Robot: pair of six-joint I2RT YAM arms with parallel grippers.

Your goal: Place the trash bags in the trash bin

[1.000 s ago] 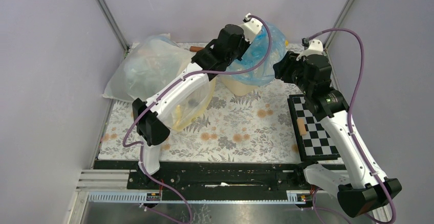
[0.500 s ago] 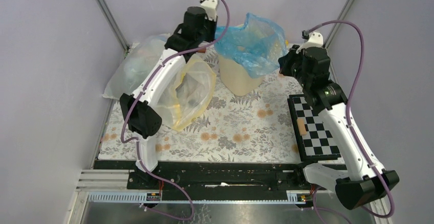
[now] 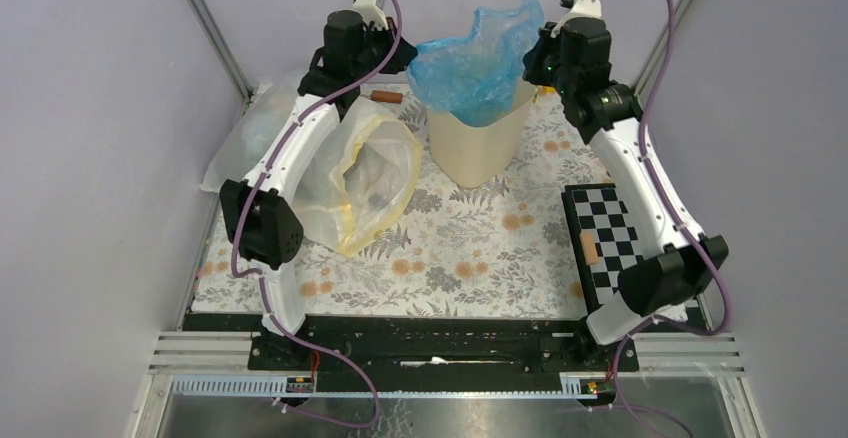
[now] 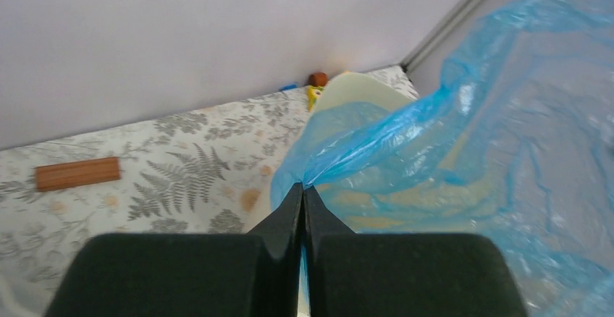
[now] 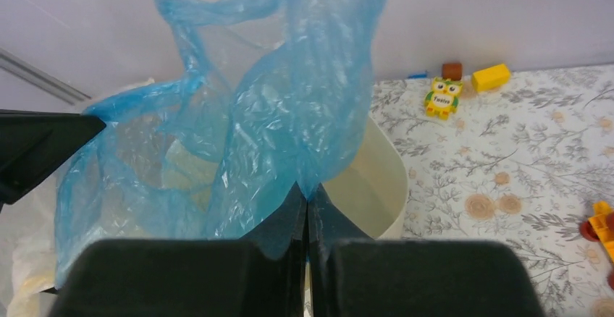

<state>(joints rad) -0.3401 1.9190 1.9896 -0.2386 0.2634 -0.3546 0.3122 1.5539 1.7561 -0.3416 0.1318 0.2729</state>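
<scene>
left fingers (image 4: 281,219) and right fingers (image 5: 286,223), pinched tight on the trash bag (image 3: 470,63), have raised it above the trash bin (image 3: 480,148); lowering seems next.

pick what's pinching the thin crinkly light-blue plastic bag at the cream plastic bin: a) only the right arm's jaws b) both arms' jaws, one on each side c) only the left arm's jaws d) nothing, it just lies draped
B: the left gripper and right gripper each show jaws shut on an edge of the light-blue plastic bag, holding it spread over the cream plastic bin.
</scene>
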